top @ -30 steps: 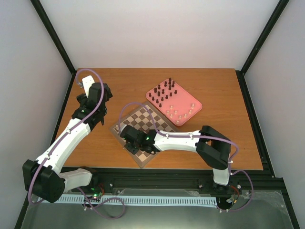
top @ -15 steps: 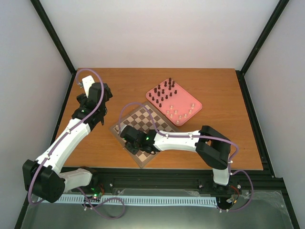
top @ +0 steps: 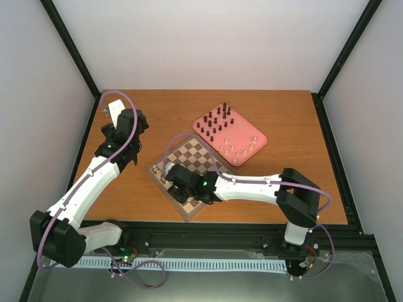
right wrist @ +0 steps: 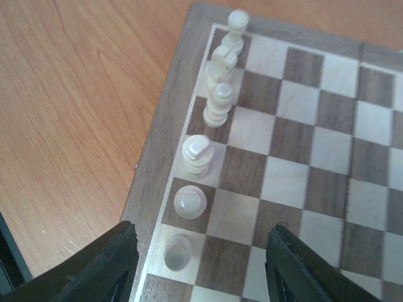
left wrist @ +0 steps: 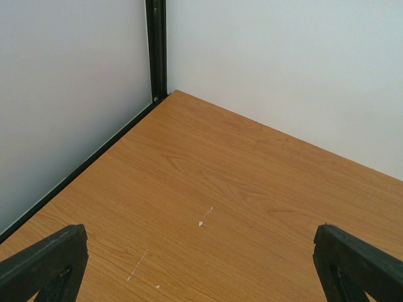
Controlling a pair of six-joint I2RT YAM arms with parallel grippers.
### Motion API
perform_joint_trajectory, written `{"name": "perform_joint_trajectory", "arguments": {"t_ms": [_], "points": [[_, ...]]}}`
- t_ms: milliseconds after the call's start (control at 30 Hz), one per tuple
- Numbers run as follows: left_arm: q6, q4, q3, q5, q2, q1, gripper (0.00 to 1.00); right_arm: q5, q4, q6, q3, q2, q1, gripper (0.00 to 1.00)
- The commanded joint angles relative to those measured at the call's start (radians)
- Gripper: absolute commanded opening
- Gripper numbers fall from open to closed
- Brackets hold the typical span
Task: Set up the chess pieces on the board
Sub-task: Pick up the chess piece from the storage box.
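Right tool (right wrist: pixel 201 230) has spread open; its wrist view resolves six cream pieces (right wrist: pixel 196 154).

Wooden counter (top: pixel 151 113) with warm orange-brown grain, set inside a plain enclosure. Pale, matte white walls (top: pixel 208 44) rise on three sides, meeting at slanted black metal posts (top: pixel 70 47) in the far corners. A black rail (top: pixel 214 234) runs along the near edge. Soft, even light.
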Motion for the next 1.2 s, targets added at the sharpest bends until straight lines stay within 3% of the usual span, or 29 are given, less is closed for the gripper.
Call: {"name": "perform_joint_trajectory", "arguments": {"t_ms": [0,67,167,267,333,400,567,767,867,1167], "points": [[-0.004,0.014,0.016,-0.005,0.0,0.005,1.0,0.061,0.043,0.003,-0.04,-0.103,0.009,0.57],[-0.004,0.014,0.017,-0.006,0.0,0.005,1.0,0.085,0.056,0.004,-0.055,-0.133,0.008,0.59],[-0.003,0.014,0.016,-0.007,-0.002,0.005,1.0,0.147,0.069,0.007,-0.07,-0.177,-0.008,0.79],[-0.003,0.014,0.016,-0.006,0.001,0.005,1.0,0.215,0.062,0.01,-0.09,-0.226,-0.061,0.79],[-0.003,0.015,0.018,-0.005,0.003,0.004,1.0,0.249,0.056,0.025,-0.108,-0.264,-0.128,0.82],[-0.004,0.015,0.018,-0.003,0.006,0.004,1.0,0.27,0.06,0.038,-0.136,-0.303,-0.216,0.92],[-0.003,0.02,0.02,0.005,0.013,0.005,1.0,0.334,0.034,0.081,-0.147,-0.302,-0.477,0.98],[-0.001,0.019,0.028,-0.004,0.037,0.004,1.0,0.396,-0.025,0.135,-0.088,-0.182,-0.711,0.92],[0.001,0.023,0.031,0.008,0.052,0.005,1.0,0.376,-0.048,0.154,-0.043,-0.104,-0.792,0.84],[0.0,0.014,0.037,-0.005,0.063,0.005,1.0,0.3,-0.04,0.144,0.03,0.092,-0.873,0.58]]}}
